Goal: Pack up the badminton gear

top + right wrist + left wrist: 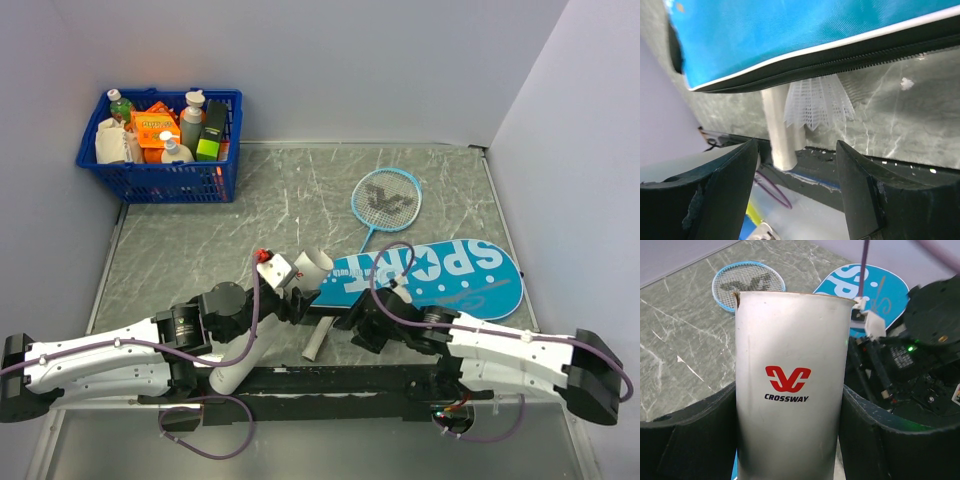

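1. The left gripper (289,299) pinches the long white tube (790,340), whose open end lies beside the tip of the teal cover (440,275).
2. The right gripper (796,145) is spread and holds nothing. Just past its fingers, a shuttlecock (817,102) and the racket's white handle (776,125) sit under the cover's near edge.
3. The racket (387,198) head lies beyond the cover.
4. A blue basket (165,178) stands in the far left corner.
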Controlling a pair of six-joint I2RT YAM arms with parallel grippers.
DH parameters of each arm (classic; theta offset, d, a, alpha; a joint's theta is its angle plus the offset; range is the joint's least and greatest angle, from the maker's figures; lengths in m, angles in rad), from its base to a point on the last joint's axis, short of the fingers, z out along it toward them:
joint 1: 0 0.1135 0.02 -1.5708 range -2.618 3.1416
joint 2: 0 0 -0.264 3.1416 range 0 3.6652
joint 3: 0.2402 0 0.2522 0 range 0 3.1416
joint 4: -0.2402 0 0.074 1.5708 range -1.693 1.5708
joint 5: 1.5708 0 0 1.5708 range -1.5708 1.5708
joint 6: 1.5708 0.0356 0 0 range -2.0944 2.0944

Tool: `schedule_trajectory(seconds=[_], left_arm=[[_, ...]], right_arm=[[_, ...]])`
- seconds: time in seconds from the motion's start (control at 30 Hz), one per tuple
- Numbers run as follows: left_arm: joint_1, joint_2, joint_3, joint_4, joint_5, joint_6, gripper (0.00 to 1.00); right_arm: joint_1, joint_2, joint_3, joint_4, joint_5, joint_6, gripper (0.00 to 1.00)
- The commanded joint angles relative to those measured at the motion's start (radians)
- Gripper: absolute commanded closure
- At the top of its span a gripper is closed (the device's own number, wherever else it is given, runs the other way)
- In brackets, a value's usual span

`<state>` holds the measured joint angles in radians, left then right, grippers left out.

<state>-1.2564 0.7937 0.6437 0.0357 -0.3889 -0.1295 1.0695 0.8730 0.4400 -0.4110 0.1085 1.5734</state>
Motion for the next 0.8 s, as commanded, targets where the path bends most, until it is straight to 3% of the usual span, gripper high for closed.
schedule_trajectory(seconds=[0.0, 0.3, 0.77], left_arm=[[-0.005, -0.004, 0.002, -0.028, 0.013, -0.108, 0.99], [-0.006, -0.016, -0.003, -0.033, 0.013, -0.111, 0.99], [-0.006, 0.007, -0.004, -0.033, 0.013, -0.114, 0.99]], right_arm=[[0.018, 0.099, 0.028, 0.139, -0.015, 0.017, 0.29], [0.023, 0.234, 0.02, 0.265, -0.007, 0.072, 0.28], [0.004, 0.055, -0.001, -0.075, 0.263, 0.157, 0.33]])
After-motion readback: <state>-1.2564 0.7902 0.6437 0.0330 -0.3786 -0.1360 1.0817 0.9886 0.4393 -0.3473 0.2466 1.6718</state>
